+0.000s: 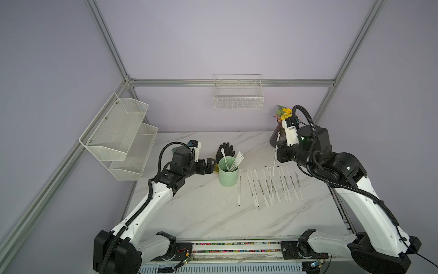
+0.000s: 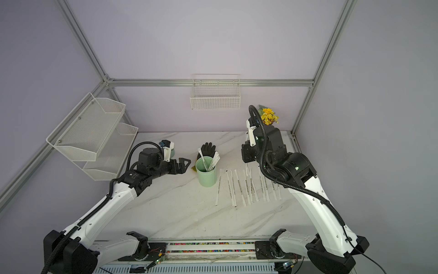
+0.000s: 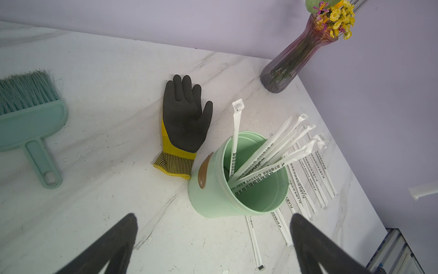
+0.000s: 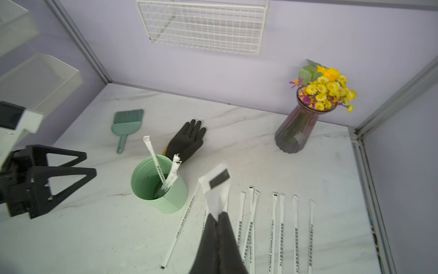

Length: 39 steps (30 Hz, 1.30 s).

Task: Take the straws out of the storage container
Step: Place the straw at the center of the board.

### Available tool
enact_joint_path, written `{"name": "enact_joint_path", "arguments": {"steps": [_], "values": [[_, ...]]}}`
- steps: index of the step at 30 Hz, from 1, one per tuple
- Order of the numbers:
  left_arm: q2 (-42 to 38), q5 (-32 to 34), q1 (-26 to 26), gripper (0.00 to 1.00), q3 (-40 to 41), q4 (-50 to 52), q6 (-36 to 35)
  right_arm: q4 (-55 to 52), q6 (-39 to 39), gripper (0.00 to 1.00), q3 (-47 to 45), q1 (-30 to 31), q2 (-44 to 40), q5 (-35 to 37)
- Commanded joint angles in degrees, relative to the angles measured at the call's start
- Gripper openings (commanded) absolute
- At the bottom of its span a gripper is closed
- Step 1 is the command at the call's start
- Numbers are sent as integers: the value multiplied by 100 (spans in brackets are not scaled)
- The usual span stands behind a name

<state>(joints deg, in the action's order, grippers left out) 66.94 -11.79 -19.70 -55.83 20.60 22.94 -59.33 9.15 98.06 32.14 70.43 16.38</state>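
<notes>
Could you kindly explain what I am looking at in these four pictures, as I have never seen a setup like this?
These are two robot arms at a marble table. Two pictures look down from a camera overhead; the other two come from a camera on each arm's wrist. On the table stand a green cup with a few wrapped straws in it, and a vase of flowers. A row of straws, a black glove and a green brush lie flat. The left arm hovers beside the cup with its jaws open and empty. The right arm has its jaws shut on one straw, held up near the row.
</notes>
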Motion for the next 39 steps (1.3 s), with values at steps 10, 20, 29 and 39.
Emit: {"name": "enact_joint_path", "arguments": {"steps": [10,20,29,39], "values": [[87,7,-16,100,-226,-100,-167,-1149,186,0,-261,-1418,965,-57],[171,-1,-16,100,-242,-108,-201,-1397,-98,0,-241,-2625,2132,12],[197,-73,-17,100,-224,-96,-228,-1388,-177,0,-203,-3239,3307,550],[188,-100,-23,100,-258,-15,-259,-1362,-177,0,232,-3605,4585,767]]}}
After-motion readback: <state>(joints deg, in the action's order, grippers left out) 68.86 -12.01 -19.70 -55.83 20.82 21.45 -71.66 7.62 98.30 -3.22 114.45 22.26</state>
